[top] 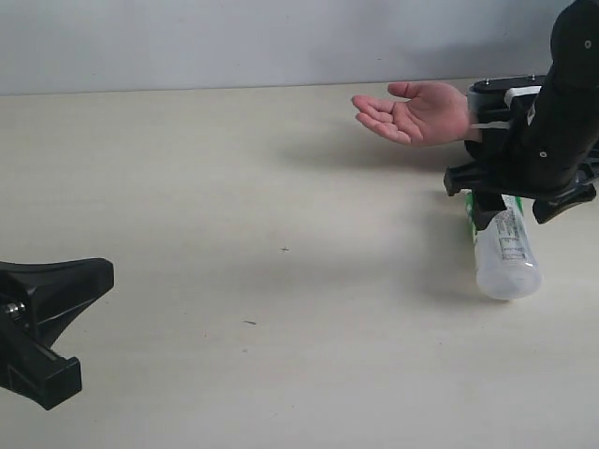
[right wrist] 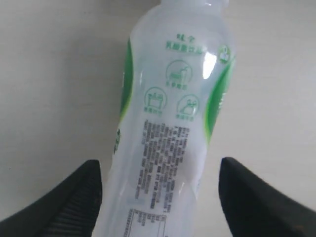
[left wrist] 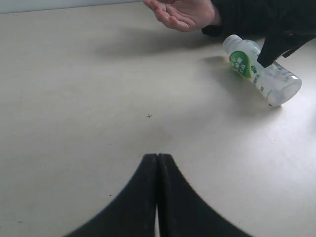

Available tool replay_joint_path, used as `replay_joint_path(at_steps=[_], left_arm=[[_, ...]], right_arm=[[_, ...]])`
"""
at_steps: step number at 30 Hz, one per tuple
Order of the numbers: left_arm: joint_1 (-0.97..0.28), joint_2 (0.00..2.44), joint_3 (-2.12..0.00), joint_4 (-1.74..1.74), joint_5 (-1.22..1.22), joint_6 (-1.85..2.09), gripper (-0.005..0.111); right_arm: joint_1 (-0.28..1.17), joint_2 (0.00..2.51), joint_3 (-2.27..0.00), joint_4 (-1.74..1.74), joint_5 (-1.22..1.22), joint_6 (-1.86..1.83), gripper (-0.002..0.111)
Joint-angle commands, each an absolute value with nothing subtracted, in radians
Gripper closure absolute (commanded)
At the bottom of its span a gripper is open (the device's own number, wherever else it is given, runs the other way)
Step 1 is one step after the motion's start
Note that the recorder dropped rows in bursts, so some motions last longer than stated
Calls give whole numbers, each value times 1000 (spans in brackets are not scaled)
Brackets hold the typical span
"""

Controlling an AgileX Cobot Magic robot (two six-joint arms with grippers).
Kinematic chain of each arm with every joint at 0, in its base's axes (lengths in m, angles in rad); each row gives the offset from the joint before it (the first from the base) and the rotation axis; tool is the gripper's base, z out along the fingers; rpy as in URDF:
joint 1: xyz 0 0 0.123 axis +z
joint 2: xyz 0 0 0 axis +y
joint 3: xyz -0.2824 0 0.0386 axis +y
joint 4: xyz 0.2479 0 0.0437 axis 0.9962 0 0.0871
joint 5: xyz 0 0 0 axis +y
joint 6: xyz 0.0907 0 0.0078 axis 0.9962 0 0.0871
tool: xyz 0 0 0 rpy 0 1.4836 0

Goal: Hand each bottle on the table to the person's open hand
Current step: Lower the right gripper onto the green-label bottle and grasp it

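Plain pale grey wall (top: 234, 42) across the background

bottle (right wrist: 173, 123): translucent milky plastic, glossy, smooth | table (top: 234, 187): matt, smooth | right gripper (right wrist: 160, 197): black, matt, ribbed

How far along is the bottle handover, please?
Only one bottle shows, lying on the table, so the others seem delivered. In hand: the open right claw straddles it. Left: grip, lift, and pass it to the open hand. The left claw is shut.
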State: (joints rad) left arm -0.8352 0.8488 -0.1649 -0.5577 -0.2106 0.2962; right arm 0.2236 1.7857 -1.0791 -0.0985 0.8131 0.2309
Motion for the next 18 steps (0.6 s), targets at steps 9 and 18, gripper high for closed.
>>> replay_joint_path(at_steps=[9, 18], left_arm=[[-838, 842, -159, -556, -217, 293, 107], [-838, 842, -159, -556, -217, 291, 107]], right_arm=[[227, 1883, -1084, -81, 759, 240, 44], [227, 1897, -1084, -81, 757, 236, 70]])
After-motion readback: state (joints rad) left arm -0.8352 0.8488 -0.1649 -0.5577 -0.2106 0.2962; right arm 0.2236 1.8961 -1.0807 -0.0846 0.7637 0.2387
